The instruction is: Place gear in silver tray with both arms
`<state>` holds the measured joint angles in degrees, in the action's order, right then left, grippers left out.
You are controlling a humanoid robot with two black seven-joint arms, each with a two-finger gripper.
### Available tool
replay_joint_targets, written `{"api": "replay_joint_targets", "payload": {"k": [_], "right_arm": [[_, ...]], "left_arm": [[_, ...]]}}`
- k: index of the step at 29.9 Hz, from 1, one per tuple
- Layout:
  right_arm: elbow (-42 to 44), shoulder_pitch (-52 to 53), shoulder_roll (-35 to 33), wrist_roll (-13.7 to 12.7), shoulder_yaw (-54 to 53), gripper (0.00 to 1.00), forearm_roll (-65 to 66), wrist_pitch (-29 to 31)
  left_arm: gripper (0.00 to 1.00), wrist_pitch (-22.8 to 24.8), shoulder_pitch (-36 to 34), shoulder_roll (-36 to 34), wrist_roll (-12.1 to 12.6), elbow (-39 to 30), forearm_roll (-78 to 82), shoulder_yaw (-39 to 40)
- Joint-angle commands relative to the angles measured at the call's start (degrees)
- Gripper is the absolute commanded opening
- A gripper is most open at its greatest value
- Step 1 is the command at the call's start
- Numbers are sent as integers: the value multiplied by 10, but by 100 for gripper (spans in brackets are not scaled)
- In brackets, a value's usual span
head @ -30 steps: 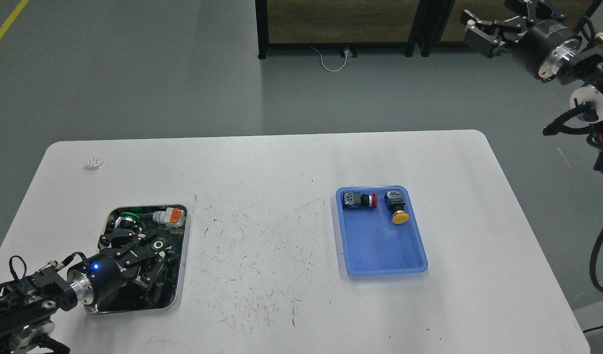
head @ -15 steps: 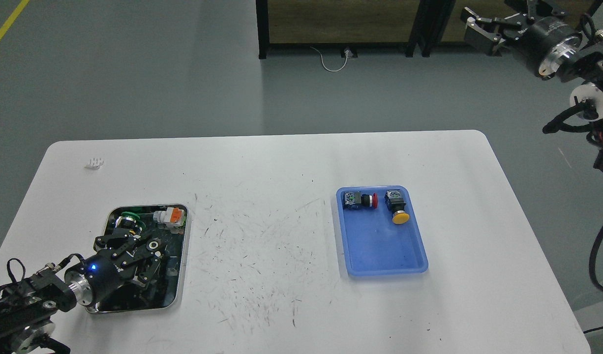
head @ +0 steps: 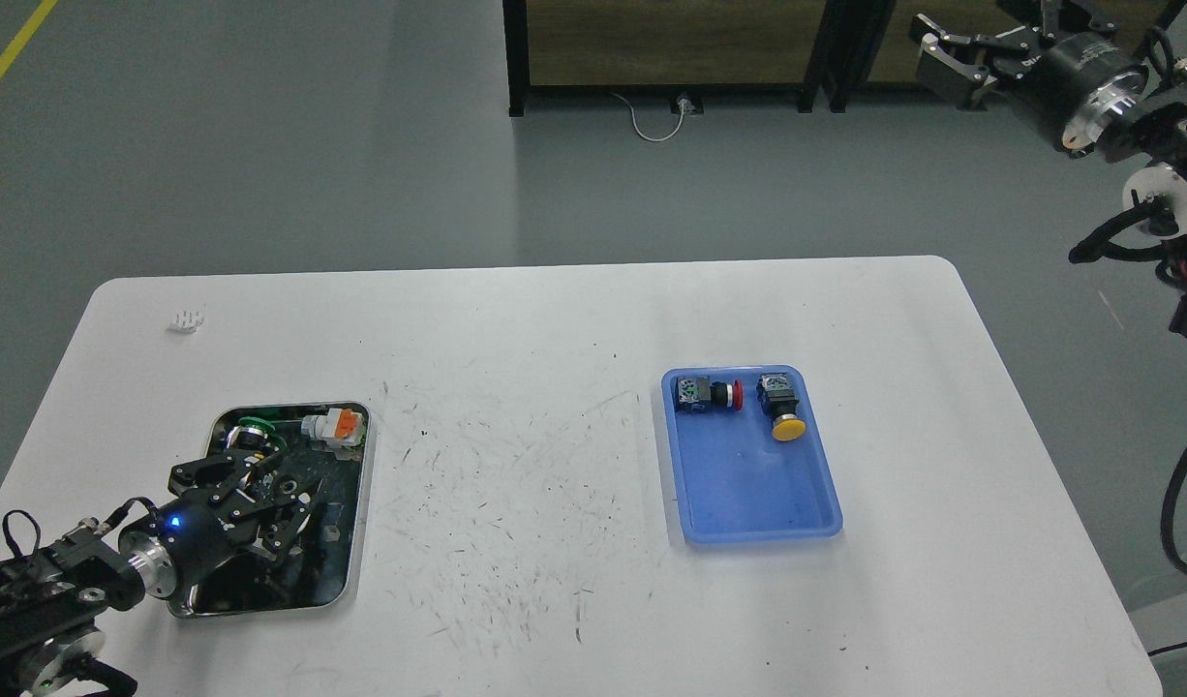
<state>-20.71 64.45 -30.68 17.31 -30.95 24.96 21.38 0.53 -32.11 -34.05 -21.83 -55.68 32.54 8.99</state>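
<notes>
The silver tray (head: 353,542) lies at the table's front left, its dark mirror bottom full of reflections. My left gripper (head: 282,484) hovers low over the tray's middle, and its black fingers (head: 221,471) look spread. I cannot pick out a gear for sure among the dark parts and reflections under it. A green-capped part (head: 255,428) and a white and orange connector (head: 334,426) lie at the tray's far end. My right gripper (head: 981,44) is raised high at the top right, beyond the table, with its fingers apart and nothing in it.
A blue plastic tray (head: 748,494) sits right of centre and holds a red push button (head: 717,394) and a yellow push button (head: 783,414). A small white piece (head: 185,319) lies at the far left of the table. A dark cabinet (head: 671,48) stands behind.
My left gripper has drawn back toward the left and the front edge, still over the silver tray. My right gripper has not moved.
</notes>
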Motion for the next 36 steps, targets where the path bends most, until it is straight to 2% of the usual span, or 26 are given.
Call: {"api": "replay_joint_targets", "payload": {"k": [1,3,4,13,18,19,21,26,28,29,34,36], "right_arm": [[2,6,-3,1,-3,100,0,-5],[4,12,-7,1,-3,100,-1,-16],[4,13,-10,1,-3,100,-3,-21],[2,30,-31,2,-3,100,-9,-34],[-5,27,-35,8,-16,100,-14,-120],[-9,26,-36,8,-17,100,-18,-132],[-23,22,-38,8,-19,100,-18,-133],[-75,11,-70,6,-20,100,-20,-135],[-69,14,-69,-1,-20,100,-22,-134],[-66,14,-69,-4,-20,100,-22,-134],[-30,17,-38,-53,-21,100,-39,-145],[-14,20,-25,-54,-21,100,-60,-159]], "left_arm": [[78,-1,-15,-8,4,-4,-36,30],[94,-2,-24,-20,8,-3,-53,60],[98,-2,-31,-29,8,-3,-56,75],[98,-5,-109,-65,6,0,-57,177],[98,-5,-134,-76,14,-13,-59,243],[98,-5,-142,-82,25,-19,-59,250],[98,-4,-159,-98,66,-34,-68,259],[98,3,-232,-110,213,-33,-172,251],[99,4,-253,-113,254,-29,-184,249],[98,3,-263,-114,265,-27,-183,245],[98,1,-339,-114,262,-2,-183,192],[98,0,-350,-114,255,0,-183,192]]}}
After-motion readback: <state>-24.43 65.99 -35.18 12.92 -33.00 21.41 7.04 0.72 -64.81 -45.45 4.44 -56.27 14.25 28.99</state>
